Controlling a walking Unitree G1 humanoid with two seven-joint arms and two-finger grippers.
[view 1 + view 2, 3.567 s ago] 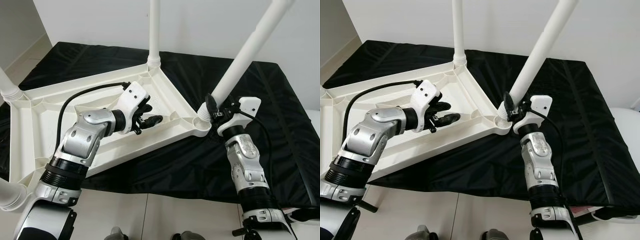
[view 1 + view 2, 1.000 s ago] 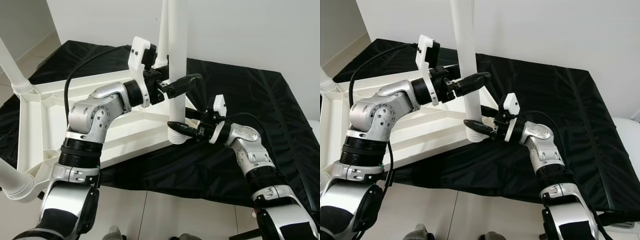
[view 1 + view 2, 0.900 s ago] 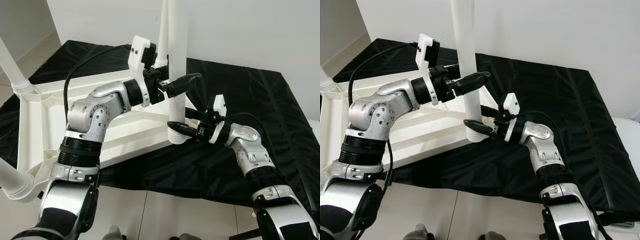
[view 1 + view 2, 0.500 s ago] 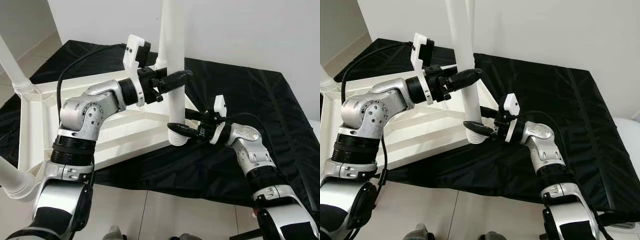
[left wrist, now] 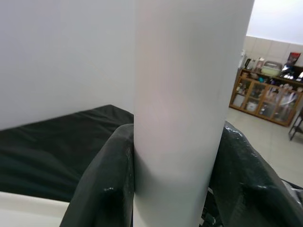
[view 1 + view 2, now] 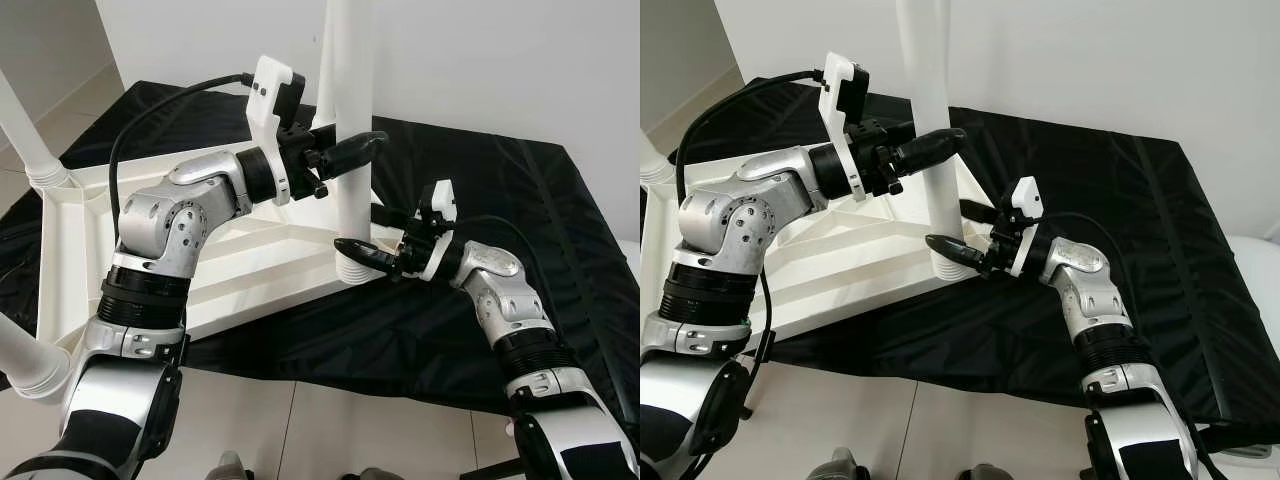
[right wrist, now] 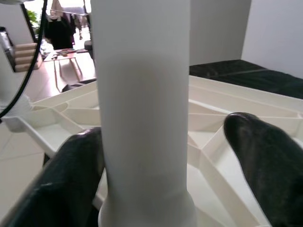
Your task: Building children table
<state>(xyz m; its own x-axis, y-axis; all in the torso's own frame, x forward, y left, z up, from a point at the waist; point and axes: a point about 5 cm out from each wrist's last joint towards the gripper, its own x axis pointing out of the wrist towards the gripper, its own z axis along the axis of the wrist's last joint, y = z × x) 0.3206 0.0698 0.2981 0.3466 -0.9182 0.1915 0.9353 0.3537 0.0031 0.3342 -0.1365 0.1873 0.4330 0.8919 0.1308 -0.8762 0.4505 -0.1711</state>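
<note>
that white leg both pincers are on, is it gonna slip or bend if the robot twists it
The white leg looks like a rigid plastic tube, straight along its length, so it probably won't bend. Its surface seems smooth and glossy, so the left pincer closed around it may slip somewhat when twisting. The right pincer straddles its base, held clear of the tabletop corner, with a gap on one side, likely only steadying it.
</note>
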